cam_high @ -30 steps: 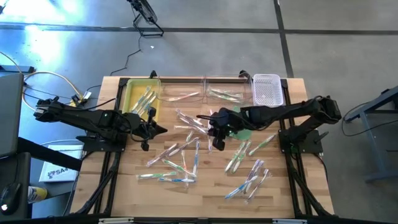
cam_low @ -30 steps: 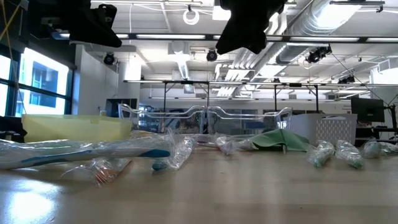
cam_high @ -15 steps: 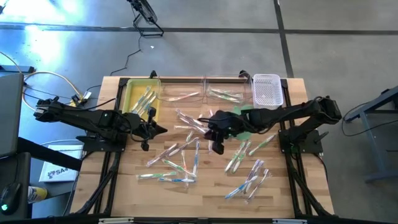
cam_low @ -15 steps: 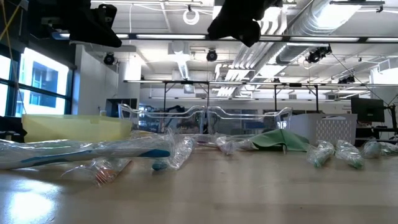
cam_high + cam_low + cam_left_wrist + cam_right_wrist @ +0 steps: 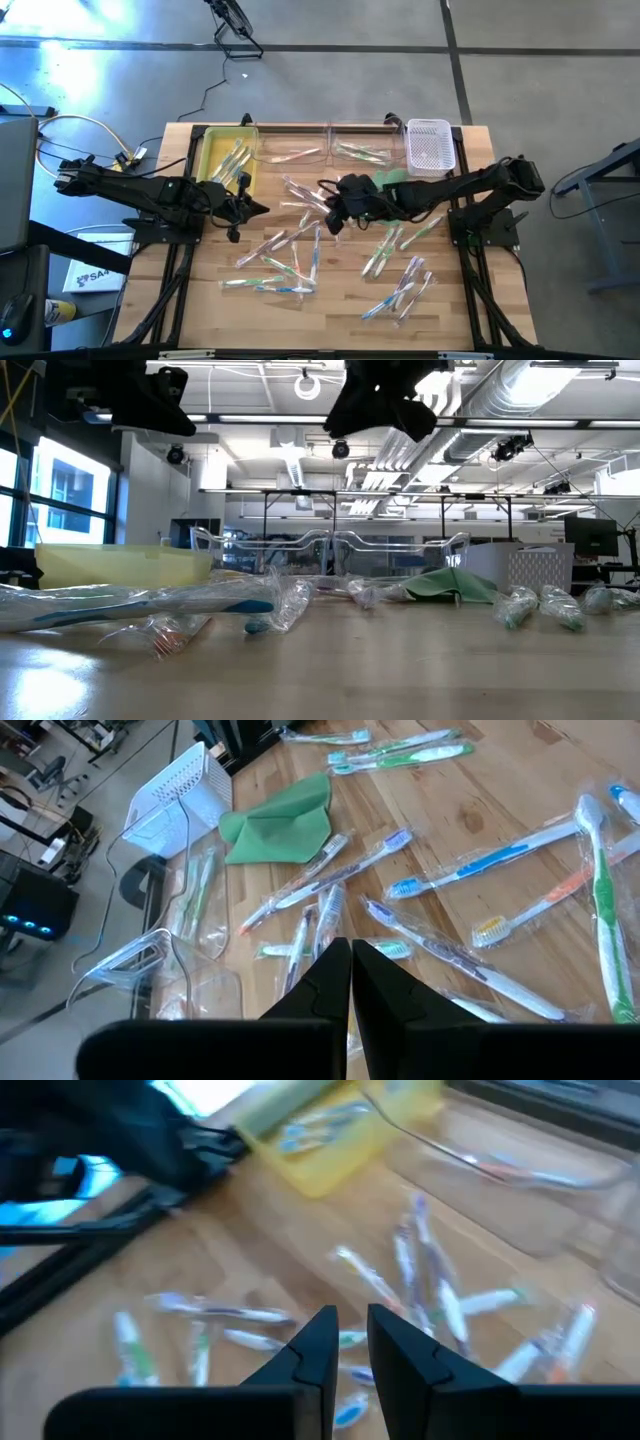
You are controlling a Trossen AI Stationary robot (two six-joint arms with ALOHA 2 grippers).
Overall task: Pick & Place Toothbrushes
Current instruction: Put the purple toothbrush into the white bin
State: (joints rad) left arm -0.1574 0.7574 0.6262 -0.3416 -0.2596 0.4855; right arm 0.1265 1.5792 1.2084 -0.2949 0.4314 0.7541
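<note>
Several wrapped toothbrushes [image 5: 283, 262] lie flat and scattered over the wooden table; the left wrist view [image 5: 480, 855] and the right wrist view [image 5: 220, 1312] show them too. A few more lie in the yellow tray [image 5: 212, 150] at the far left. My left gripper [image 5: 262, 208] hovers shut near that tray, its fingers [image 5: 350, 970] empty. My right gripper [image 5: 328, 222] hangs above the table's middle, over the scattered toothbrushes. A narrow gap [image 5: 352, 1335] parts its fingers, and nothing is between them. In the low view both grippers are high above the table, the right one [image 5: 380, 405] tilted.
Two clear trays [image 5: 300, 150] [image 5: 362, 150], each holding a toothbrush or more, stand along the far edge with a white basket [image 5: 430, 145] to their right. A green cloth [image 5: 395, 185] lies partly under the right arm. A bare strip of wood runs along the near edge.
My right gripper has rolled about its own axis and swung a little toward the table's left edge, staying high above the toothbrushes. The gap between its fingers has kept the same. No toothbrush has moved.
</note>
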